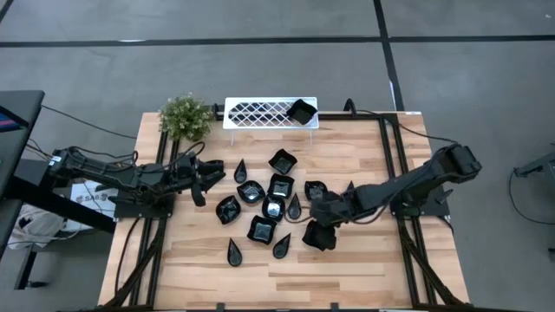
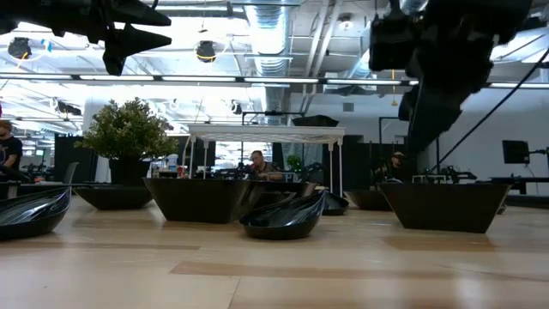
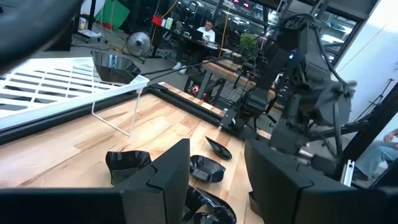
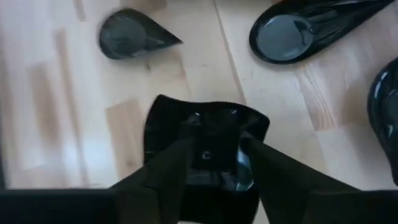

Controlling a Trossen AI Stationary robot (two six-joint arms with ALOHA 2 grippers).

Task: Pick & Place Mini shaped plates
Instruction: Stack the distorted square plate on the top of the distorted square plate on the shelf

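The potted plant (image 1: 185, 116) is standing at the table's far left corner, behind the left gripper (image 1: 208, 173), which is hovering with its fingers spread and nothing between them. A white sheet under that arm is showing dark lettering too small to read. Just to this gripper's right, a teardrop plate (image 1: 241, 170) is lying on the wood, and beyond it the mini shaped plates (image 1: 270, 201) are crowding the middle of the table, some touching. Behind them the white lattice tray (image 1: 260, 113) is standing on wire legs, carrying one black dish (image 1: 301, 112) at its right end. Farther right, the right gripper (image 4: 214, 146) is reaching straight down over a wavy-edged square plate (image 4: 205, 127) at the cluster's right edge; both fingers are still above the dish, open and not yet straddling the rim. Two teardrop plates are lying just beside it.
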